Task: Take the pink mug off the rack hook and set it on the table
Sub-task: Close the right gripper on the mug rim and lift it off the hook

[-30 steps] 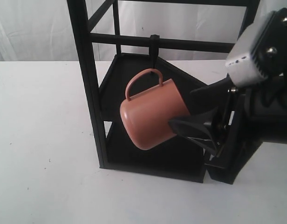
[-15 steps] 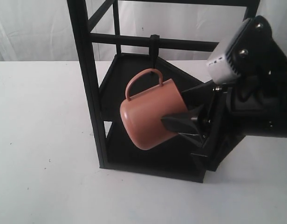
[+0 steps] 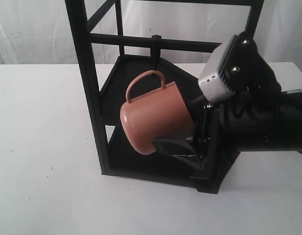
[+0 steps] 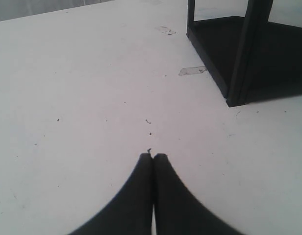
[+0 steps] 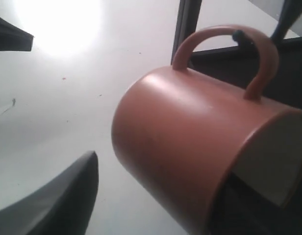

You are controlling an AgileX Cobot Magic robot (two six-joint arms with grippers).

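The pink mug [image 3: 153, 120] hangs tilted by its handle on the rack hook [image 3: 154, 48], its cream mouth toward the right arm. In the right wrist view the hook tip [image 5: 237, 35] shows inside the handle loop of the mug [image 5: 190, 147]. My right gripper [image 3: 176, 139] [image 5: 161, 171] is open and straddles the mug's lower wall at the rim: one finger [image 5: 58, 205] lies outside with a gap to the wall, the other sits dark inside the mouth. My left gripper [image 4: 153, 155] is shut and empty, well above the table [image 4: 92, 73].
The black rack [image 3: 87, 98] stands mid-table with two dark shelves behind and below the mug. Its base corner [image 4: 234, 100] shows in the left wrist view. White tabletop [image 3: 43, 147] spreads left of and in front of the rack.
My right gripper has pushed further left onto the mug's rim, one finger going inside. The mug, and the rack with it, have shifted slightly left. The mug stays on the hook.
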